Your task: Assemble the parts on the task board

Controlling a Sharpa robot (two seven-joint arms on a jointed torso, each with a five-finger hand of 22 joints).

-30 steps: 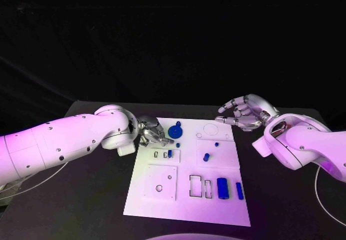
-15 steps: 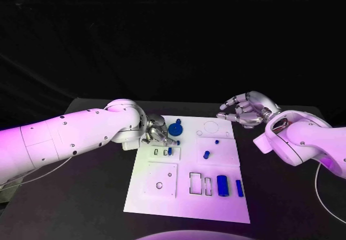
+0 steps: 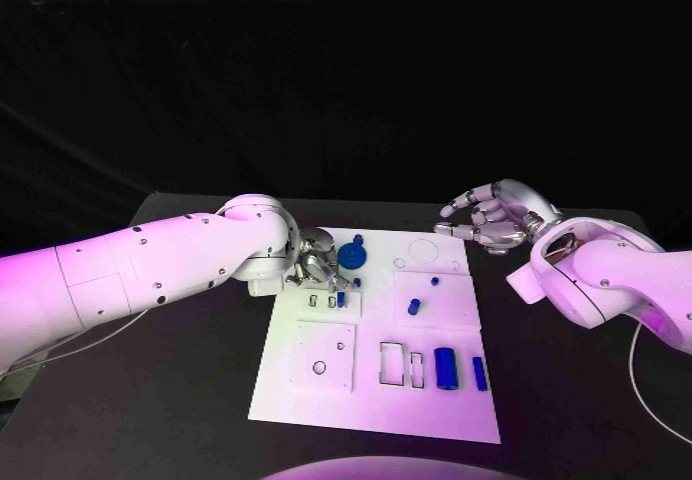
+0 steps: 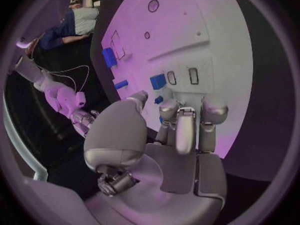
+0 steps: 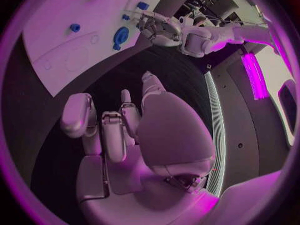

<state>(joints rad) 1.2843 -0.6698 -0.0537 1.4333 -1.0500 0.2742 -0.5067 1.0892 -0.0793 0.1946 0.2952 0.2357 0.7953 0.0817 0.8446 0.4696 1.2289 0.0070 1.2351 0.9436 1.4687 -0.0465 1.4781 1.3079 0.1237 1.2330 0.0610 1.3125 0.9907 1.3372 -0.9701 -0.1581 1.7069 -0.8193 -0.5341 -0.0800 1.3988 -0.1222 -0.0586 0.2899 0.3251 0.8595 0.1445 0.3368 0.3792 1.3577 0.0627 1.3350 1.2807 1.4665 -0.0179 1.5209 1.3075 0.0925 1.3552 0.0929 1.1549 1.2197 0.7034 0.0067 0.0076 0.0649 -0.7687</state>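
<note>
The left silver many-fingered hand (image 3: 320, 266) reaches in over the far left corner of the white rectangular task board (image 3: 325, 400), its fingers curled downward close beside the round blue disc-shaped part (image 3: 351, 257). In the left wrist view the fingertips (image 4: 167, 110) hang just above small blue parts beside 2 narrow slots; whether they pinch one I cannot tell. Its white arm (image 3: 130, 275) stretches away from the board's left edge.

The right silver many-fingered hand (image 3: 488, 218) hovers off the board's far right corner, above the black table (image 3: 577, 400), fingers loosely curled and apart, holding nothing. The right wrist view shows its palm (image 5: 169, 135) over dark table with the board beyond.

On the task board, near the disc, a small blue peg (image 3: 356, 290) stands toward the middle, and 2 more small blue pieces (image 3: 414, 307) lie on the square plate at centre right. Toward the near edge, a rectangular cut-out (image 3: 391, 364) sits beside a thick blue cylinder (image 3: 446, 368) and a thinner blue bar (image 3: 479, 374). A round hole (image 3: 317, 372) lies in the near left plate. A faint circle outline (image 3: 421, 251) marks the far right corner. No writing is legible
</note>
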